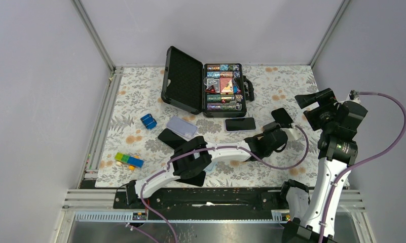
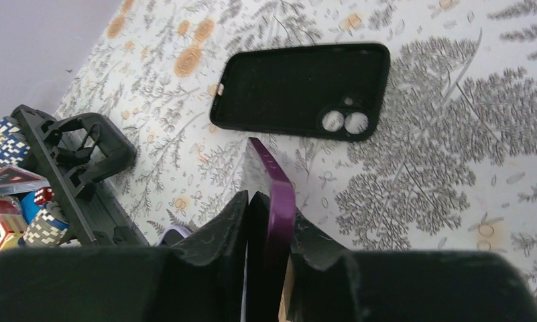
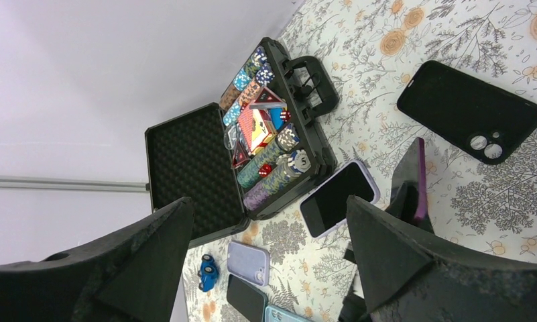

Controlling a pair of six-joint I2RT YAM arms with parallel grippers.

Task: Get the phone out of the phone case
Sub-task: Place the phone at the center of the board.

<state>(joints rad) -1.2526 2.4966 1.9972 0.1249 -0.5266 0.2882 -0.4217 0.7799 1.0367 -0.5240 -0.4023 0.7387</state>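
Note:
An empty black phone case (image 2: pixel 299 90) lies flat on the flowered table cover, inside up, camera holes to the right. It also shows in the top view as the case (image 1: pixel 282 117) and in the right wrist view as the case (image 3: pixel 470 111). Just in front of it, the purple phone (image 2: pixel 279 194) stands on edge, apart from the case. My left gripper (image 2: pixel 271 208) is shut on the phone (image 3: pixel 420 178), one finger on each face. In the top view the left gripper (image 1: pixel 272 137) sits just near of the case. My right gripper (image 3: pixel 267 201) hangs open and empty, high at the right gripper's place (image 1: pixel 312 101).
An open black carry case of poker chips (image 1: pixel 223 88) stands at the back. A phone in a lilac case (image 1: pixel 240 124), a lilac case (image 1: pixel 182 126), a black phone (image 1: pixel 171 137), a blue toy car (image 1: pixel 148 121) and coloured blocks (image 1: pixel 128 160) lie to the left.

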